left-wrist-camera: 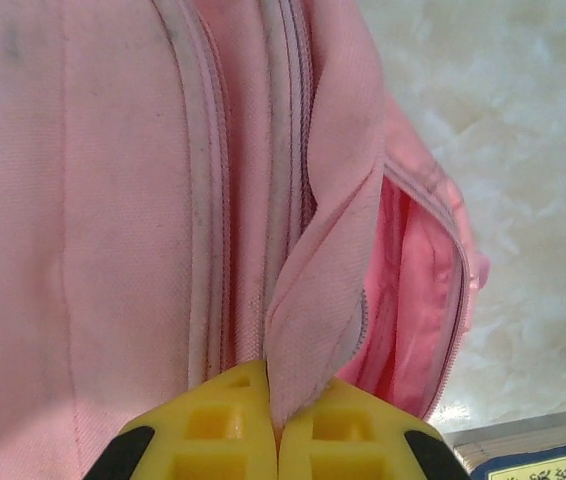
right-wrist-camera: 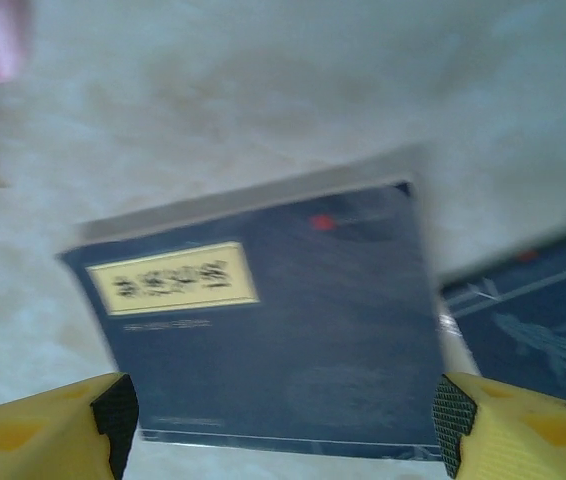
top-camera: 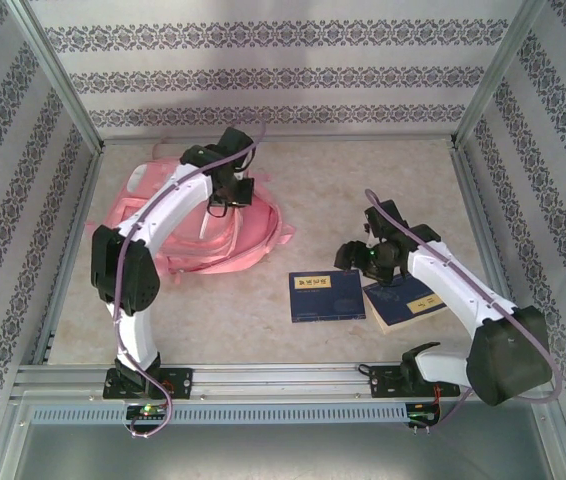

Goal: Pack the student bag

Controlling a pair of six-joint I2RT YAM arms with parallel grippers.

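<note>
The student bag (top-camera: 198,235) is a large pink backpack lying on the left half of the table. My left gripper (top-camera: 231,190) is at its far right edge. In the left wrist view the left gripper (left-wrist-camera: 275,405) is shut on a pink flap (left-wrist-camera: 323,290) beside the zip, holding the bag's mouth (left-wrist-camera: 413,290) open, with pink lining inside. My right gripper (top-camera: 363,255) hovers at the far edge of a dark blue book (top-camera: 326,296). From the right wrist, the right gripper (right-wrist-camera: 283,430) is open, its pads either side of that yellow-labelled book (right-wrist-camera: 273,330), which lies flat.
A second dark blue book (top-camera: 403,303) lies just right of the first, partly under my right arm, and its cover (right-wrist-camera: 533,320) appears in the right wrist view. Patterned walls and metal posts close in the table. The right wrist view is blurred.
</note>
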